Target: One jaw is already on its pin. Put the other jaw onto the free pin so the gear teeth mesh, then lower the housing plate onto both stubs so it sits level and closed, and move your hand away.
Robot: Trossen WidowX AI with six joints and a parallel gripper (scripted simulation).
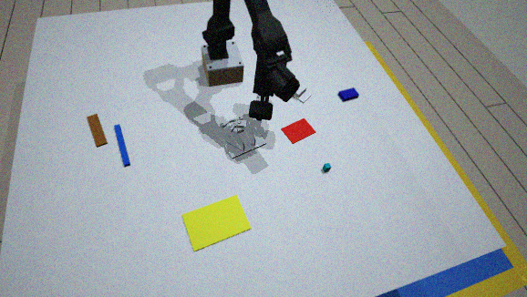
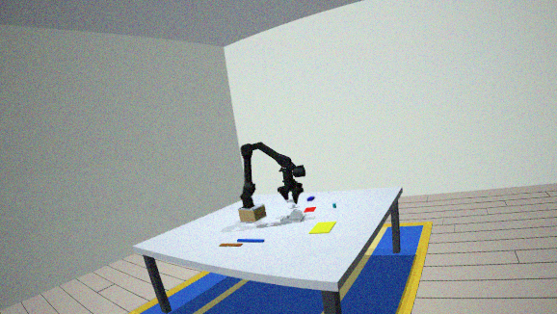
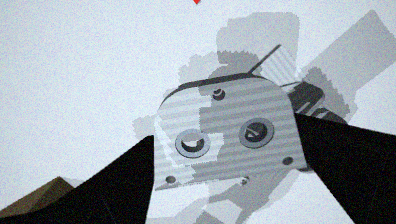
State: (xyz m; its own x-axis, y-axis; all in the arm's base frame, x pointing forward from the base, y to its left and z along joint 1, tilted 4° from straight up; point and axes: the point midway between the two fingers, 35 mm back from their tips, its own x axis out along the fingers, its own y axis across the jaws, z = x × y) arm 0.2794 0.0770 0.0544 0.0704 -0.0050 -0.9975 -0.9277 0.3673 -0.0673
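Note:
My gripper (image 1: 261, 114) (image 2: 292, 199) (image 3: 219, 131) is shut on the housing plate (image 3: 227, 165), a pale metal plate with two large ringed holes. In the wrist view the plate spans between the dark fingers; in the top view it is hidden by the gripper. The gripper is above the table, over or close to the metal base assembly (image 1: 242, 137) (image 2: 295, 215). The base's thin dark edge (image 1: 248, 151) and curved jaw outlines show faintly in shadow. The wrist view shows one striped corner (image 3: 284, 65) past the held plate. Pins and meshing are hidden or too small to tell.
A red sheet (image 1: 298, 130) (image 2: 309, 209) lies beside the assembly, with a small metallic piece (image 1: 304, 98) behind it. A teal block (image 1: 326, 168), blue block (image 1: 348, 94), yellow sheet (image 1: 216, 223), blue strip (image 1: 122, 146) and brown strip (image 1: 97, 130) lie around.

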